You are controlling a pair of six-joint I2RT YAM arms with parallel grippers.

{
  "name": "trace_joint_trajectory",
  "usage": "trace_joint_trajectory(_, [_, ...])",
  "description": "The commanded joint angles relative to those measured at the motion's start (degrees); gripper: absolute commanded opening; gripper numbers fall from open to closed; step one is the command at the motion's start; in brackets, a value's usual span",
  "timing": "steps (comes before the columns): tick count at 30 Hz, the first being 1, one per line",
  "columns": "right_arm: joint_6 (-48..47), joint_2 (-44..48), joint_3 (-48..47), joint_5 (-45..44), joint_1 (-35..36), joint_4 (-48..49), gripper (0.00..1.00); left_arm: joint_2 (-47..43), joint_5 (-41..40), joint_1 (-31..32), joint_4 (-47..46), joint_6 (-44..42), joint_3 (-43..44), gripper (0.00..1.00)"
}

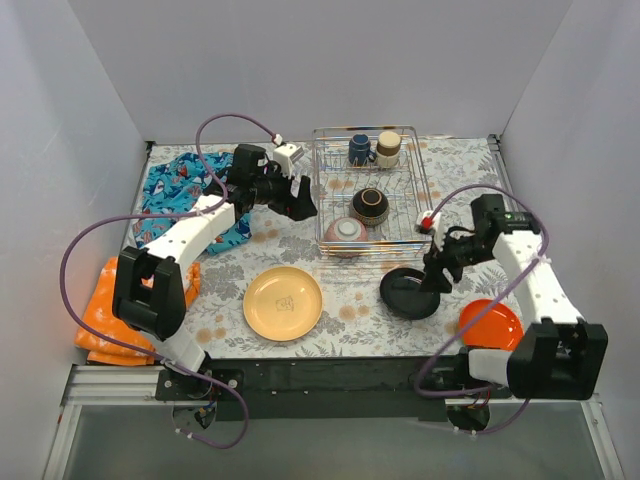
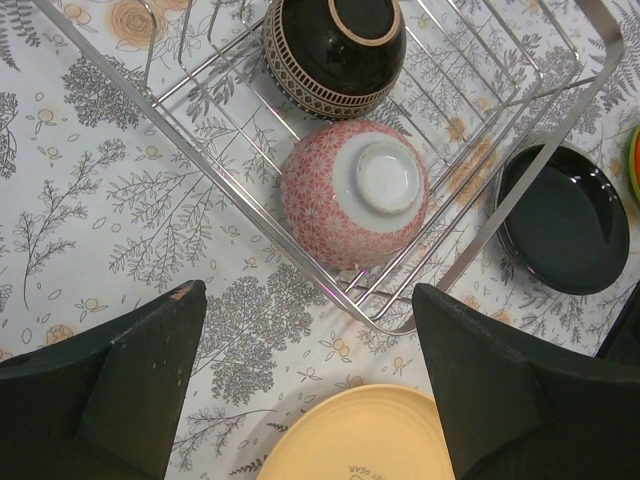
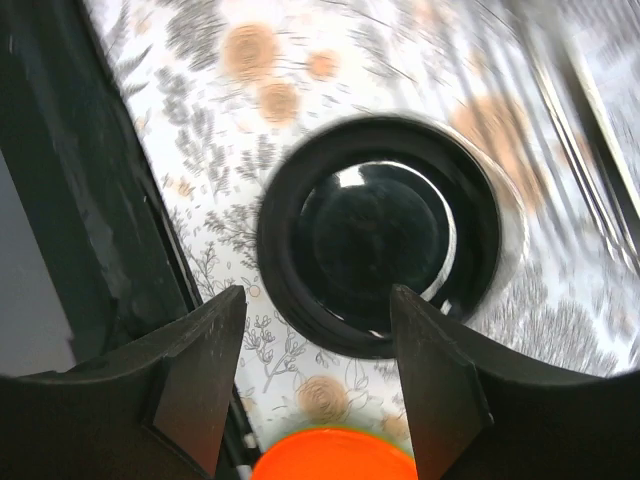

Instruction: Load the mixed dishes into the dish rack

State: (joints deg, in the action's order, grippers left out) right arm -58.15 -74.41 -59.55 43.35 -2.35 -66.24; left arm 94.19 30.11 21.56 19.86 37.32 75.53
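White walls enclose the floral bench. Left end effector, released, hovers beside the dish rack holding bowls, a mug, a cup; right end effector, released, hovers over the black plate.

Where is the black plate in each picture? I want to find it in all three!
Top view: the black plate is lower right, in front of the dish rack.
Left wrist: black plate far right, just outside the rack's corner.
Right wrist: black plate in the middle.
Landmark: the orange plate beside it, at the bottom edge of the right wrist view.
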Motion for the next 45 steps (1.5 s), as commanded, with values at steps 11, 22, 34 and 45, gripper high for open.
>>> trace_joint_trajectory(11, [-6.6, 11.9, 14.9, -16.7, 30.2, 14.7, 0.68, -4.3, -4.1, -0.2, 0.6, -0.8, -0.9, 0.86])
trace_joint_trajectory(22, [-2.9, 7.8, 19.3, -26.3, 36.3, 21.5, 0.59, -5.6, -4.8, -0.2, -0.6, 1.4, -2.8, 0.86])
trace_joint_trajectory(34, [0.1, 9.5, 20.6, -30.4, 39.6, 21.2, 0.34, -6.7, -5.3, -0.2, -1.6, 2.1, -4.0, 0.87])
trace_joint_trajectory(45, [3.7, 13.7, 16.5, -32.6, 42.3, 13.8, 0.01, -7.8, -4.6, -0.2, -3.6, 2.6, -4.1, 0.87])
